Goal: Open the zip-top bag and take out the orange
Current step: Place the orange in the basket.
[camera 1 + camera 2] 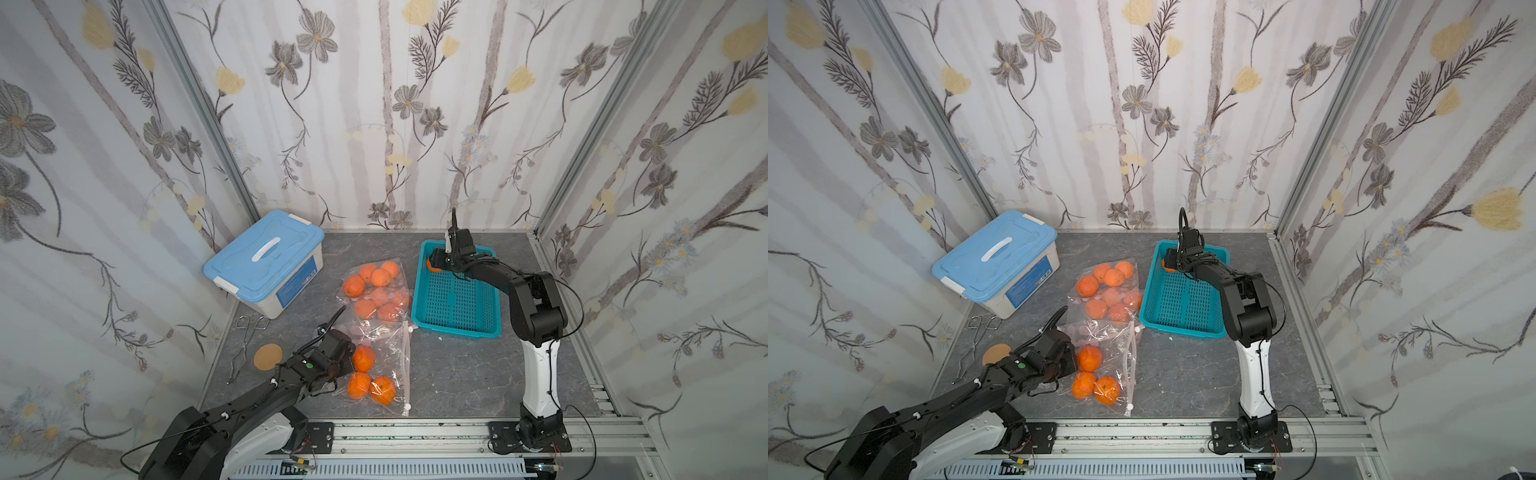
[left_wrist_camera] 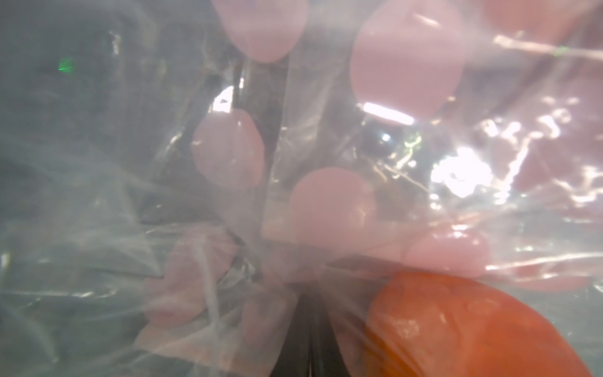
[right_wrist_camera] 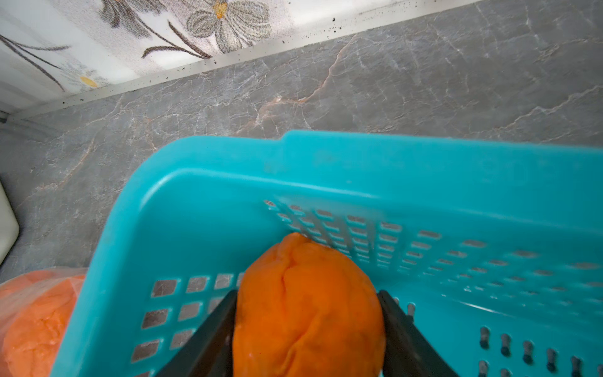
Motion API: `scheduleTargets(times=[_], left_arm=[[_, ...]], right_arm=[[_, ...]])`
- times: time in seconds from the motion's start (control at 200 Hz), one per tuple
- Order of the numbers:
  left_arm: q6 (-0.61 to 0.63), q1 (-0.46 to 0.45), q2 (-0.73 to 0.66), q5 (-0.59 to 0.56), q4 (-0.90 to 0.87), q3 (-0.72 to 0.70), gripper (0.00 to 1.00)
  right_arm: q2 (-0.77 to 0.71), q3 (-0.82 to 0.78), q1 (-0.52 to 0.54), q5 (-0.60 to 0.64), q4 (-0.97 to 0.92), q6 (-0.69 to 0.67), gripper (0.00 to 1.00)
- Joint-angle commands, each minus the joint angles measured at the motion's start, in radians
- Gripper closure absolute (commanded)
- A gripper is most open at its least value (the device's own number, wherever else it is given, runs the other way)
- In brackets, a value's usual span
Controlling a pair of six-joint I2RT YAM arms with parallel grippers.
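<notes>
A clear zip-top bag (image 1: 390,353) with pink dots lies near the table's front, with three oranges (image 1: 364,358) in it. My left gripper (image 1: 347,361) (image 1: 1073,359) is at its left side. In the left wrist view the jaws (image 2: 306,293) are pressed together on the bag's film, with an orange (image 2: 473,326) right beside them. My right gripper (image 1: 434,264) (image 3: 308,293) reaches into the far left corner of a teal basket (image 1: 457,328) (image 3: 359,163). Its fingers lie against both sides of a loose orange (image 3: 306,306).
A second clear bag (image 1: 376,286) holding several oranges lies behind the near bag, to the left of the basket. A blue-lidded white box (image 1: 266,262) stands at the back left. Metal tongs (image 1: 243,345) and a round cork coaster (image 1: 268,356) lie by the left wall.
</notes>
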Motion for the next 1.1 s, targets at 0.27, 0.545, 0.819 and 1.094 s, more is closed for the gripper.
scheduleTargets(times=[0.27, 0.545, 0.819, 1.094], left_arm=[[-0.003, 0.002, 0.015, 0.008, 0.020, 0.010, 1.00], [-0.005, 0.001, 0.017, 0.004, 0.025, 0.006, 1.00], [0.000, 0.002, 0.029, 0.008, 0.023, 0.004, 1.00], [-0.003, 0.003, 0.035, 0.016, 0.021, -0.001, 1.00]], right_arm=[[-0.114, -0.021, -0.004, 0.086, -0.039, -0.056, 0.22], [-0.534, -0.389, 0.064, -0.080, 0.080, -0.118, 0.44], [-0.886, -0.937, 0.381, -0.184, 0.321, -0.181, 0.76], [-0.964, -1.152, 0.526, -0.308, 0.468, -0.188, 0.84]])
